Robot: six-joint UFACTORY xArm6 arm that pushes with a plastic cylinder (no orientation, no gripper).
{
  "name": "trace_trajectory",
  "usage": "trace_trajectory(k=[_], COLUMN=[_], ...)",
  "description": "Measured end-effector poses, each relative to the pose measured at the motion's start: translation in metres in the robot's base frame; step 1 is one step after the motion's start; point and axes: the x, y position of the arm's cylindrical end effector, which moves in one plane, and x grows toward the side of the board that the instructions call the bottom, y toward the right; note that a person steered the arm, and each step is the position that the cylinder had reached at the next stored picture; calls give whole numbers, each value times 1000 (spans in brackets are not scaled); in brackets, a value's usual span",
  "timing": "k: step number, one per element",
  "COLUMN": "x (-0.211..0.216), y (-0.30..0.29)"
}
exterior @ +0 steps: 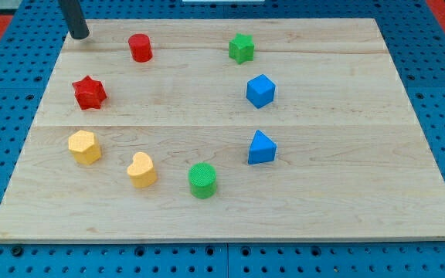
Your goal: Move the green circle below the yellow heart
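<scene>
The green circle point(202, 180) sits near the view's bottom middle of the wooden board point(346, 177). The yellow heart point(141, 170) lies just to its left, slightly higher in the view. My tip point(79, 35) is at the board's top left corner, far from both; the red circle point(140, 47) is the nearest block, to its right.
A red star point(90, 93) and a yellow hexagon point(84, 147) are on the left. A green star point(241, 48), a blue cube point(259, 90) and a blue triangular block point(261, 147) are right of centre. A blue pegboard point(439, 116) surrounds the board.
</scene>
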Motion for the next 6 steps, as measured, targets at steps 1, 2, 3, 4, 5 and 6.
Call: trace_trajectory(k=[1, 2, 3, 4, 5, 6], x=[17, 77, 153, 249, 276, 317], y=[43, 94, 151, 180, 251, 225])
